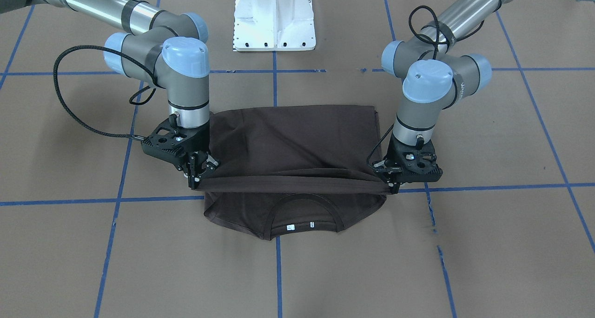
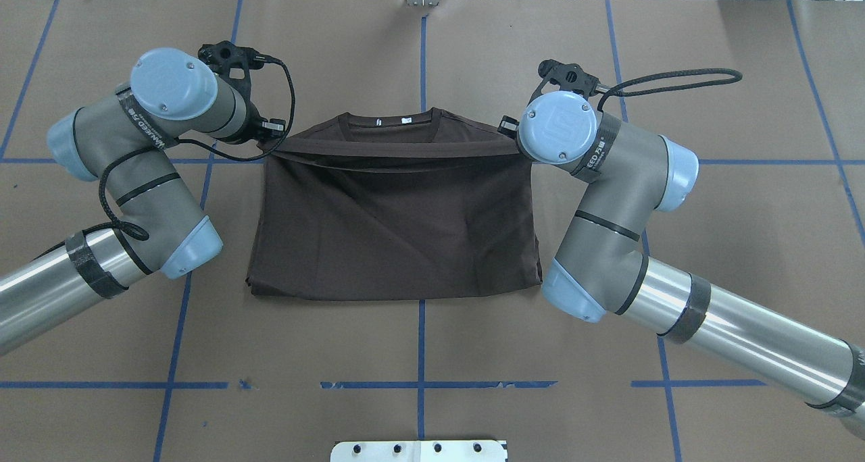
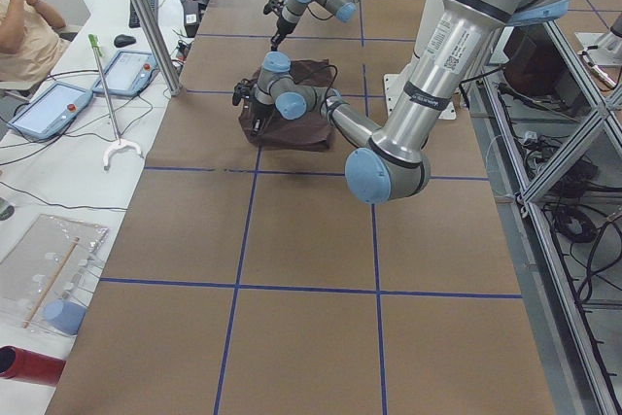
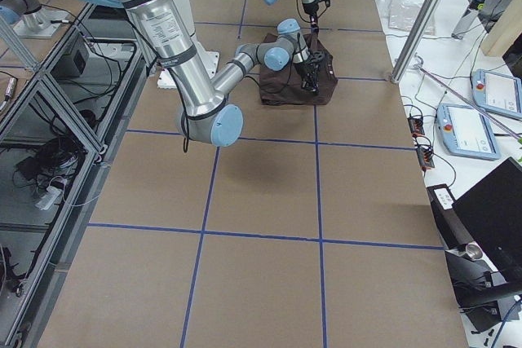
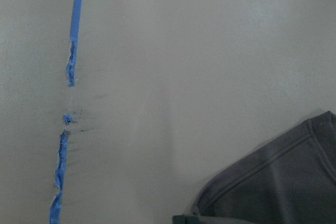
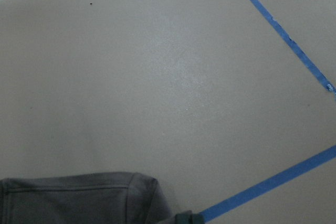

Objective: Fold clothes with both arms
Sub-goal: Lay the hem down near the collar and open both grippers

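Our left pincer (image 1: 393, 183) and right pincer (image 1: 196, 177) each clench one end of the raised edge of the T-shirt (image 1: 288, 136), half-folded on the tabletop (image 1: 488, 243), which we judge light, limp and best gripped at corners.

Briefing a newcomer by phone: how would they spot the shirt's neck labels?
On the brown table lies one dark brown T-shirt. At its edge farthest from the white pedestal is the round collar; the labels are the only white specks there.
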Available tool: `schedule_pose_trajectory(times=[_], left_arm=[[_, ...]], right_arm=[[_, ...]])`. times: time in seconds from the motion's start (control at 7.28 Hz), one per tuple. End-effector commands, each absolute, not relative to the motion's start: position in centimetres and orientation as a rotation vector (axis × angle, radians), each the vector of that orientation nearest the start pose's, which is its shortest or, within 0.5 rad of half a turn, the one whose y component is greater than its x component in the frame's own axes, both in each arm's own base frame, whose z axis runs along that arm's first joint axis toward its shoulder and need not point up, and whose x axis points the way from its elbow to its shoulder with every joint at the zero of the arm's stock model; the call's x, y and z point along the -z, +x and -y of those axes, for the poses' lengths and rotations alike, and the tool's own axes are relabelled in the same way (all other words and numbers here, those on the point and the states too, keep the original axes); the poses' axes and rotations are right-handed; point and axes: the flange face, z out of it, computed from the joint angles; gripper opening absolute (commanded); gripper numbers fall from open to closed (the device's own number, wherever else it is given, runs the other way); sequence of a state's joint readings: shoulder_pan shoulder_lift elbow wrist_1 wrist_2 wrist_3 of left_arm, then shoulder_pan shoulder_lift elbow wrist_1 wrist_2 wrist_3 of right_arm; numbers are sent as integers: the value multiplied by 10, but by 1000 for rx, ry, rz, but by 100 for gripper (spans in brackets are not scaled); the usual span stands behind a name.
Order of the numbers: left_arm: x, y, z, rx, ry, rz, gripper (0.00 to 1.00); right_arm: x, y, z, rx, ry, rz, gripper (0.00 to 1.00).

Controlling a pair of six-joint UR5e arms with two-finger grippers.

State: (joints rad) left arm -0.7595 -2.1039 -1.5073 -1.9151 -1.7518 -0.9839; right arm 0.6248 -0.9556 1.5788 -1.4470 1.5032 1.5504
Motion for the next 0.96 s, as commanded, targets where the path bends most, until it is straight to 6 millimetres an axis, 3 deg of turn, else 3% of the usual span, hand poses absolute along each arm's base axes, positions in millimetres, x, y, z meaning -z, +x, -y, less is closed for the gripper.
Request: schedule_pose_trajectory(times=[0.0,0.14,0.27,0.41,0.69,0.82], left_arm=[[-346,431,570,85,375,-740,0],[-347,431,569,83,375,-741,4],[-349,429,568,19,399,-726,99],[-337,419,565,-50,459,-745,100],[-343,396,532,-59,475,-784,100],[-368,384,513,-57,453,-812,100]], right_arm=[[-291,-496,535,-593,293,680,0],[-294,-499,535,-590,291,672,26],[-297,-504,535,-555,304,657,99],[-285,-498,536,-466,330,669,100],[-277,-461,552,-373,277,720,100],[-276,-460,552,-371,279,723,100]])
